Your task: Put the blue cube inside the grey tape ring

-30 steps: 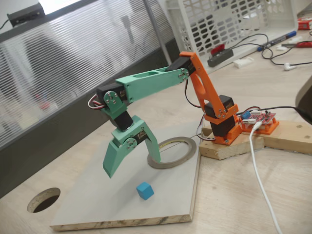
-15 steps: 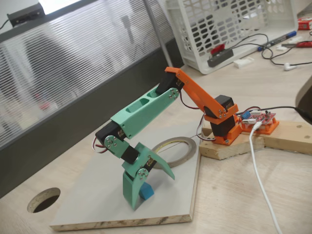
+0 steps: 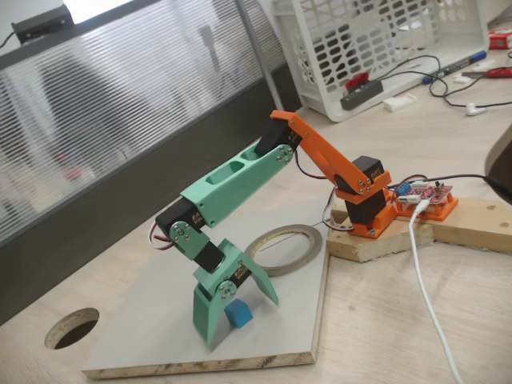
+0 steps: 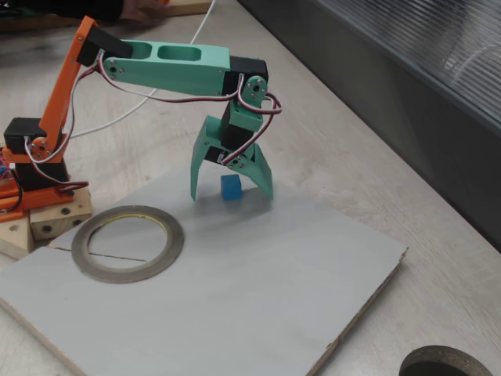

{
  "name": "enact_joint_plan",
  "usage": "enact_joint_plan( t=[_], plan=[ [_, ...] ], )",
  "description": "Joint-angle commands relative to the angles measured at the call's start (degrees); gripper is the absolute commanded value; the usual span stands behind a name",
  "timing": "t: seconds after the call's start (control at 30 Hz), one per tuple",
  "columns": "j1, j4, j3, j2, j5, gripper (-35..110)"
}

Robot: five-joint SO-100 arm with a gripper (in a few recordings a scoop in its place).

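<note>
The green gripper (image 3: 237, 310) is down on the pale board (image 4: 258, 305), its 2 fingers spread wide and straddling the blue cube (image 3: 238, 314), with nothing held yet. In both fixed views the cube sits on the board between the fingertips, apart from both, maybe a bit nearer one. The grey tape ring (image 4: 127, 243) lies flat on the same board, nearer the arm's orange base (image 4: 35, 168). Likely risk: if the cube is off-centre, 1 finger hits first on closing and shoves or spins it, so it squirts out or gets pinched on a corner.
</note>
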Motion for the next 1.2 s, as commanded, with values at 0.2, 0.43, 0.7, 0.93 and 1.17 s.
enact_joint_plan(
  t=[0.2, 0.43, 0.7, 0.93, 1.17],
  plan=[
    [-0.6, -4.1, -12.1, -0.5, 0.4, 49],
    [-0.6, -4.5, -12.7, -0.5, 0.8, 25],
    [-0.6, -9.4, -12.7, -0.4, 0.8, 15],
    [-0.5, -9.6, -12.7, -0.4, 0.8, 13],
    [0.2, -8.8, -12.7, 1.6, 0.9, 13]
  ],
)
